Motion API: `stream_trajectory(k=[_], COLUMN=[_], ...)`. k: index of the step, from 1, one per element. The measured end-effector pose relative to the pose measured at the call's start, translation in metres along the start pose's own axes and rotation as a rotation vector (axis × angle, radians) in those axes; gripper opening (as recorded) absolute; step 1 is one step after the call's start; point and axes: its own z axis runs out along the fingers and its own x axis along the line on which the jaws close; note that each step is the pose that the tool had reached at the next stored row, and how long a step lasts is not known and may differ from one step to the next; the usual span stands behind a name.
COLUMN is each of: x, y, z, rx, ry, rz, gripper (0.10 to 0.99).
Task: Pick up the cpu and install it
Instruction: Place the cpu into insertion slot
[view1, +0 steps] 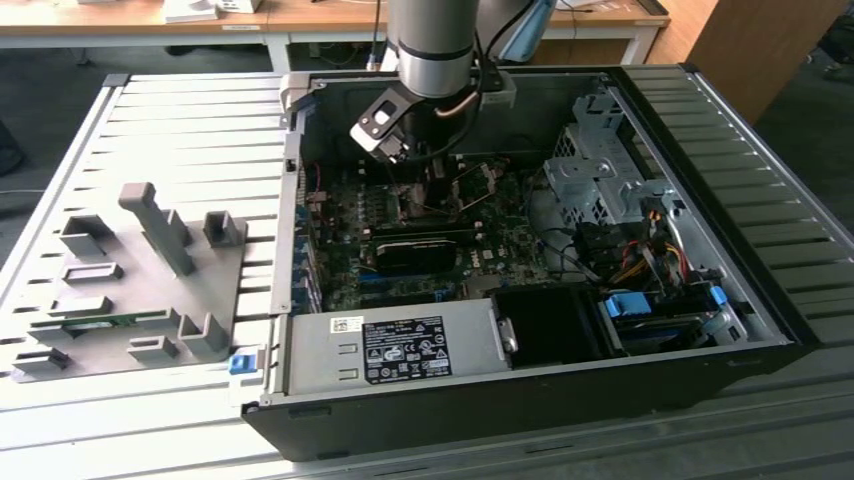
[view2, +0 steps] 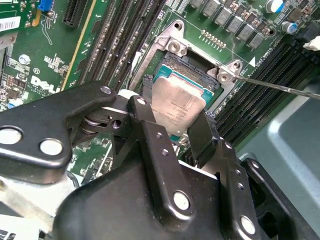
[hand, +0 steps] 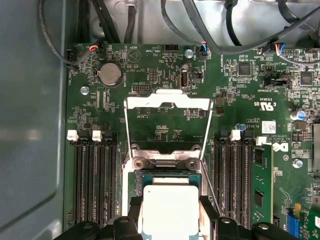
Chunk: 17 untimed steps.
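Arm's reaching down into the open pc case (view1: 534, 400), right over the motherboard (hand: 240, 90). Banks of memory slots (hand: 95, 175) run close along both sides of the socket (view2: 175, 47), and the load plate (hand: 167, 102) is flipped open just past it. The cpu (view2: 177, 107) sits in the socket frame, with the gripper (hand: 171, 205) fingers (view2: 200, 135) held wide on its two opposite edges. Pretty tight sideways between the slot banks.
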Motion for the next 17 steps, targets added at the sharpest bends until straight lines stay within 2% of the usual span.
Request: stream_trajectory(k=[17], x=[0.0013], y=[-0.0026], z=[0.0093], rx=[0.0], ry=[0.0], rz=[0.0], gripper=[0.533])
